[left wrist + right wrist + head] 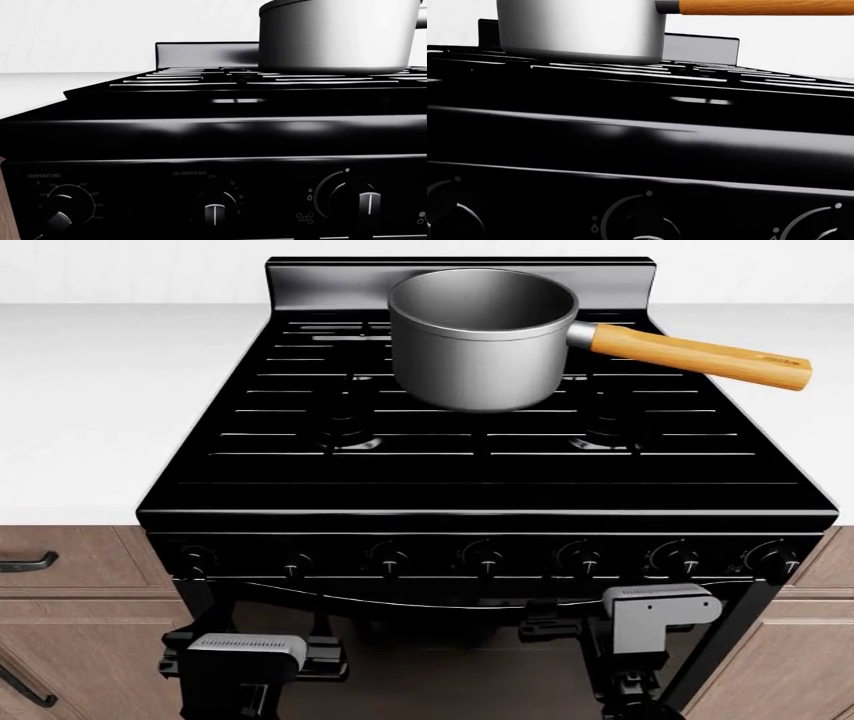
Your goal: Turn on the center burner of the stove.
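Observation:
The glossy black stove [487, 465] fills the head view, with its row of seven knobs [483, 558] along the front panel. My left gripper [251, 648] hangs low before the oven door, below the leftmost knobs. My right gripper [643, 605] sits higher, just under the knobs right of centre. Neither touches a knob. Their fingers are lost against the dark door. The left wrist view shows the stove front [213, 135] with the temperature knob [61, 207], the oven timer knob [215, 210] and a burner knob [360, 200]. The right wrist view shows three burner knobs [640, 220] close up.
A grey saucepan [483, 335] with a wooden handle [701, 355] stands on the grates, centre to back. White counters [94, 410] flank the stove. Wooden cabinet drawers with dark handles [27, 562] lie left and right below.

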Robot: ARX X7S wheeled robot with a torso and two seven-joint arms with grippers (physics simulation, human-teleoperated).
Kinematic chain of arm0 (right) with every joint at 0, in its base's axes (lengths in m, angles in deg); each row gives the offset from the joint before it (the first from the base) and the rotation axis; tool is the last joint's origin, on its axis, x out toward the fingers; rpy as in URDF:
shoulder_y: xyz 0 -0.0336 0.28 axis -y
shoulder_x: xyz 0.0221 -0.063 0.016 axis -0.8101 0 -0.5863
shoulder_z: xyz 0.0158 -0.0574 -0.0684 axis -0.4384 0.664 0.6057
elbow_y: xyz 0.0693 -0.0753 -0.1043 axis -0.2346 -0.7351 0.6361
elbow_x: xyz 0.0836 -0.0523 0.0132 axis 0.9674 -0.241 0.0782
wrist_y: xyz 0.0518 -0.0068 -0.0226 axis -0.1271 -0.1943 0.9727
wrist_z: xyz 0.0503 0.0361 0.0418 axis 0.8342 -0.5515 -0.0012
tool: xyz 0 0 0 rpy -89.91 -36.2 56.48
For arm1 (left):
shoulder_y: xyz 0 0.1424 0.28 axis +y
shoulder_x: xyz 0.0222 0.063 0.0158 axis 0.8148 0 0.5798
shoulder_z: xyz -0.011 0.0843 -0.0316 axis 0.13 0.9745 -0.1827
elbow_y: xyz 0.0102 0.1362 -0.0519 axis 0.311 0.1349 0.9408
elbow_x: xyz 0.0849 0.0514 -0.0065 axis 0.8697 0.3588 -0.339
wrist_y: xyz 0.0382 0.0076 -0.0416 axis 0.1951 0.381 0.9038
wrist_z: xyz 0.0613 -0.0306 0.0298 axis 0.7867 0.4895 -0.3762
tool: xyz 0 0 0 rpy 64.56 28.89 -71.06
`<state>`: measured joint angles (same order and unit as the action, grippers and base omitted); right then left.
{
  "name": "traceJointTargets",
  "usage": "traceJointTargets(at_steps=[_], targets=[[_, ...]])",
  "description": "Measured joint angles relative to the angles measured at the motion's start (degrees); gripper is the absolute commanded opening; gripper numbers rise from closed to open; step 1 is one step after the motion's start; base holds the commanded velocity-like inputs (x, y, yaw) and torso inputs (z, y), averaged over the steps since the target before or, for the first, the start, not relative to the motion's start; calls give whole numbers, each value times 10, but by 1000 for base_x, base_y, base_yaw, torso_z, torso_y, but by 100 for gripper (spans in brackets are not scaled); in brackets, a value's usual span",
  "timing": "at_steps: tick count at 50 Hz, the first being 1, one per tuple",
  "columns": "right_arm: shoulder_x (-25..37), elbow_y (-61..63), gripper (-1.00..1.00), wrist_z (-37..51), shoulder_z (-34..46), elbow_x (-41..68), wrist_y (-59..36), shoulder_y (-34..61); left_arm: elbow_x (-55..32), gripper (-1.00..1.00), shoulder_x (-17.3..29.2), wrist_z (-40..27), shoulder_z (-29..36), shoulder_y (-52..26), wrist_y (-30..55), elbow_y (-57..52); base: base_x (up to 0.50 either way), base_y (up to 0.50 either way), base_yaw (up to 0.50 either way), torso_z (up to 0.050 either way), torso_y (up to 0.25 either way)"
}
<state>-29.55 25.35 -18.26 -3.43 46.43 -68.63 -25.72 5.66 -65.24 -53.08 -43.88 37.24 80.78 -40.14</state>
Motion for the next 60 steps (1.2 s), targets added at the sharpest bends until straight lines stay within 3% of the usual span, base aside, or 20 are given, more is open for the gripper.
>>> traceJointTargets(at_steps=[26, 27, 60], targets=[[-6, -109, 100, 1, 11, -14, 70, 35, -6, 100, 7, -8, 9, 0, -3, -1, 0, 0, 0, 0, 0], [-6, -111, -100, 2, 12, -15, 71, 36, -6, 100, 8, -8, 10, 0, -3, -1, 0, 0, 0, 0, 0], [16, -100, -100, 30, 31, -44, 50, 38, -9, 100, 14, -17, 21, -2, -14, 9, 0, 1, 1, 0, 0]])
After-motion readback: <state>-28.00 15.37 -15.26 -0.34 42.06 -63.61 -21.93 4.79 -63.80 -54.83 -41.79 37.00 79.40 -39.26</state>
